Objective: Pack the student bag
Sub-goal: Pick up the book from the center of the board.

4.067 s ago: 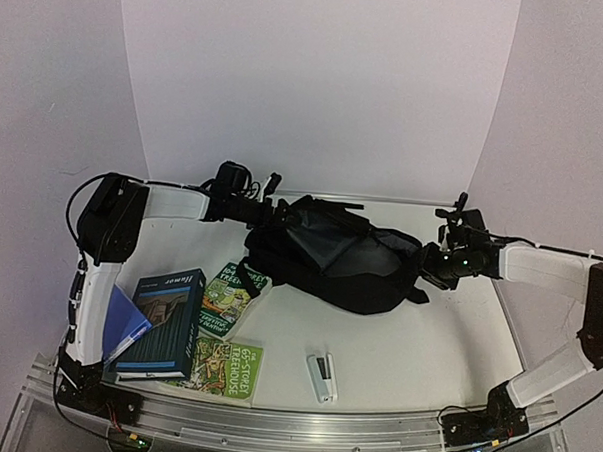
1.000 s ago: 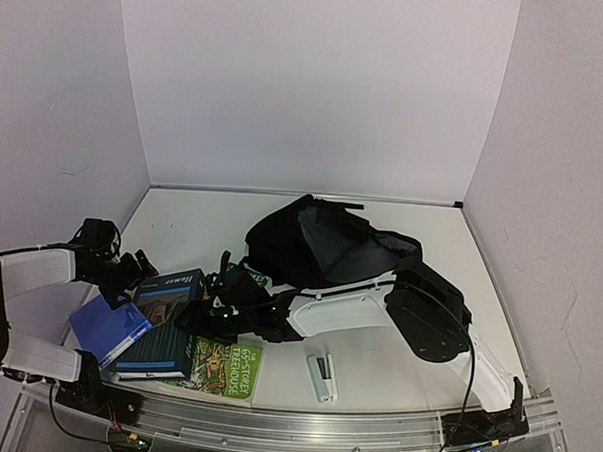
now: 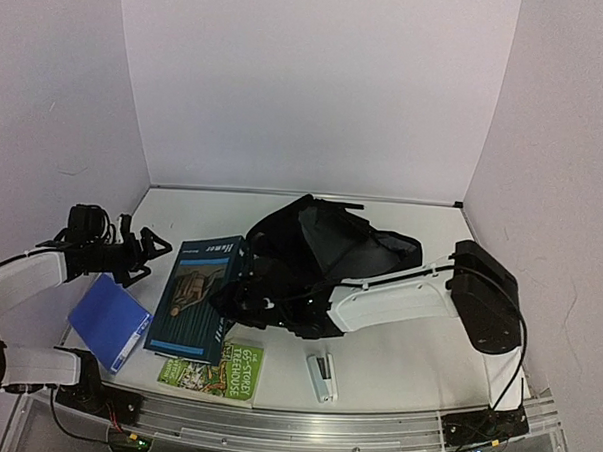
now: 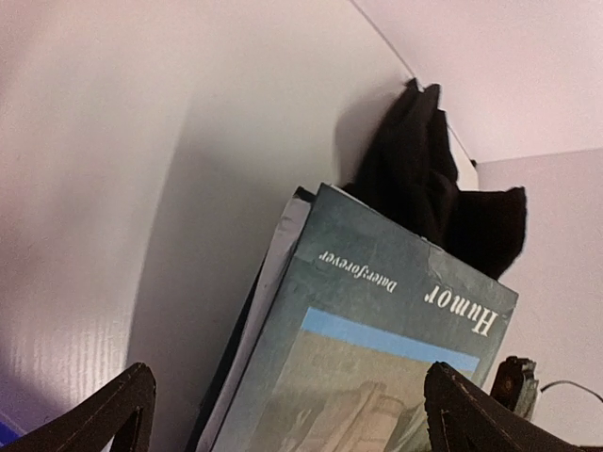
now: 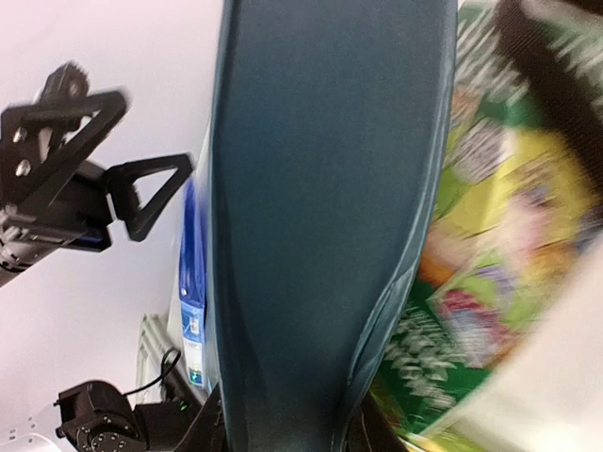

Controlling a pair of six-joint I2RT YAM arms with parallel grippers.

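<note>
Beside floppy black bag (image 3: 326,242), flat teal book (image 3: 196,297)

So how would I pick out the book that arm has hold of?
Start at the big black backpack mid-table; at its left side the right arm's tool grips a thick hardback. It is dusty teal with "Humor" in white on its cover, unlike the bright green paperback in front of it and the plain blue folder to its left.
</note>
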